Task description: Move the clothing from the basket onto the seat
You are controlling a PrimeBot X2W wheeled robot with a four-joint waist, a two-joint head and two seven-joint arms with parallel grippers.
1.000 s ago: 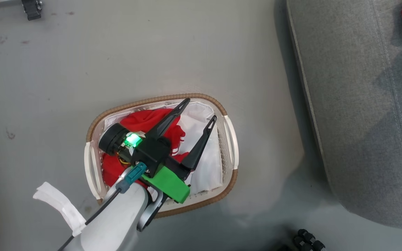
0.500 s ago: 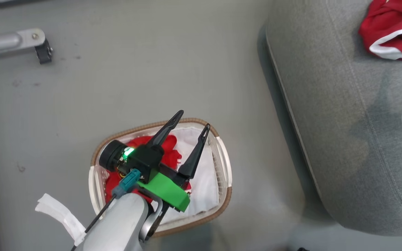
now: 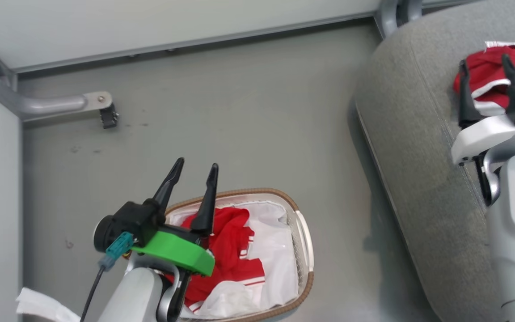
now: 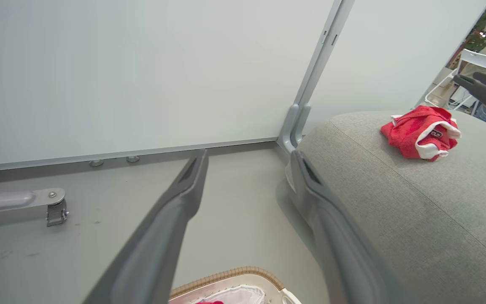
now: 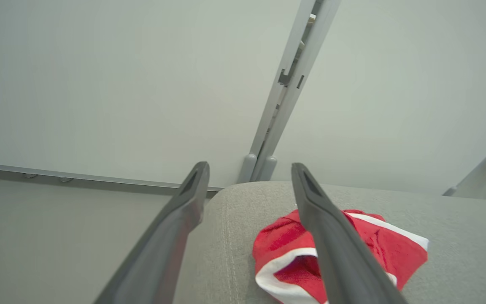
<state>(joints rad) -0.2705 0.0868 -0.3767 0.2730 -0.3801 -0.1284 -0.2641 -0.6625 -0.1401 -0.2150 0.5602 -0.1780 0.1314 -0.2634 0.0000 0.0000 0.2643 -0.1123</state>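
Currently left gripper [image 3: 196,164] is spread wide, empty, above basket [image 3: 305,232] with clothing [image 3: 227,245] inside. Right gripper [image 3: 483,60] is also wide apart, empty, over red garment [image 3: 485,76] on seat [image 3: 418,134].

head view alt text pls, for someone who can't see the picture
An open left hand hovers over a white basket on the grey floor, with red clothing lying on its white liner. At the right, the open right hand hangs over another red garment lying on the grey seat.

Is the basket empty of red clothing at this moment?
No, red clothing lies inside the basket, on its white liner.
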